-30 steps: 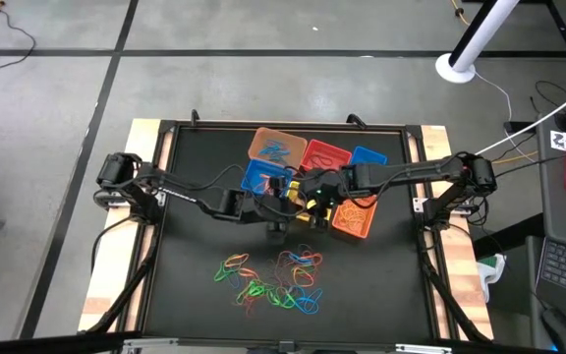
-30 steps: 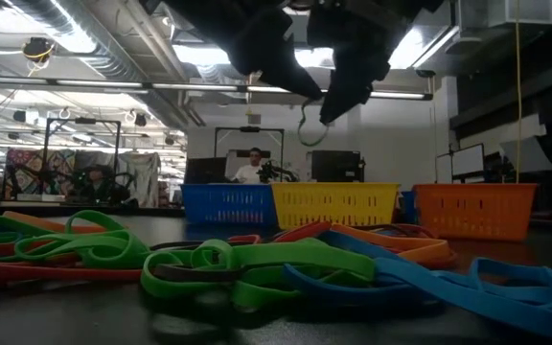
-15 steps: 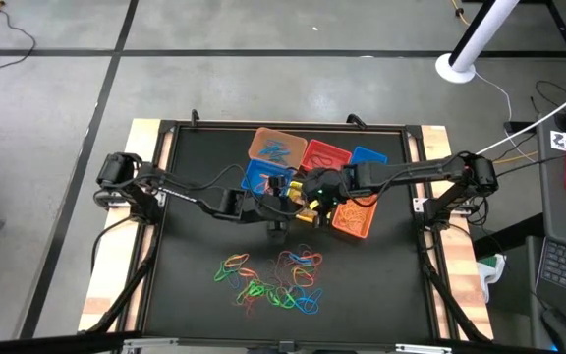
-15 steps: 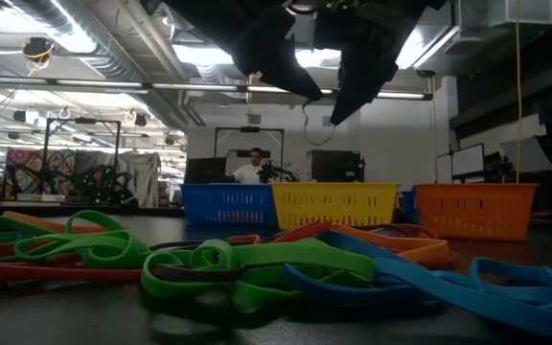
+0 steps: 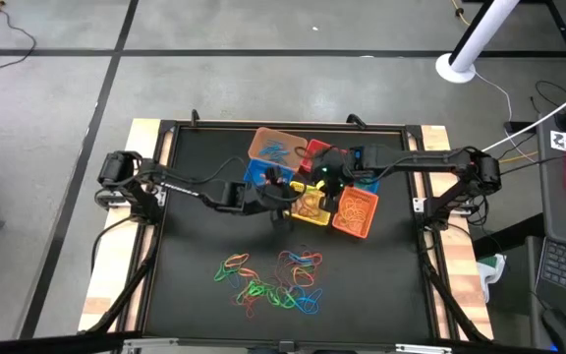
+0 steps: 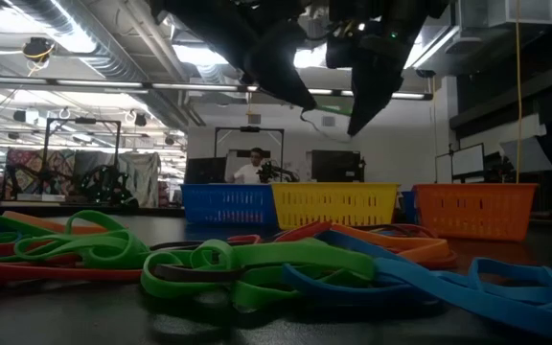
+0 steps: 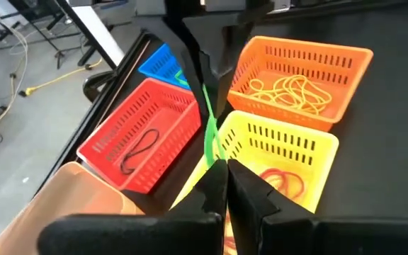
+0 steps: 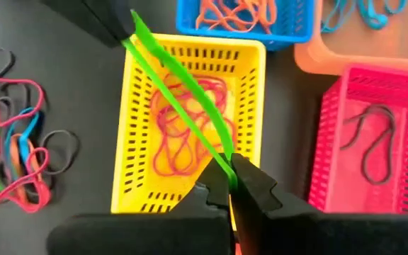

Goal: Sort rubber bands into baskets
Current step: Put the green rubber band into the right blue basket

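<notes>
Now shifted toward the red basket (image 5: 314,154), right gripper (image 8: 230,177) and left gripper (image 7: 221,168) both pinching one stretched green band (image 8: 179,94) (hidden from above).

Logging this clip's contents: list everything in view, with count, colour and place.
Baskets: six, clustered at the table's far middle; tan-orange, red, two blue, yellow, orange.
Loose rubber bands: many, mixed colours, piled at the near middle.
Green rubber band: one, stretched between both grippers above the yellow basket.
Table: one, black top.
Person: one, far background, low view.
Left gripper: shut on the green rubber band.
Right gripper: shut on its other end.
</notes>
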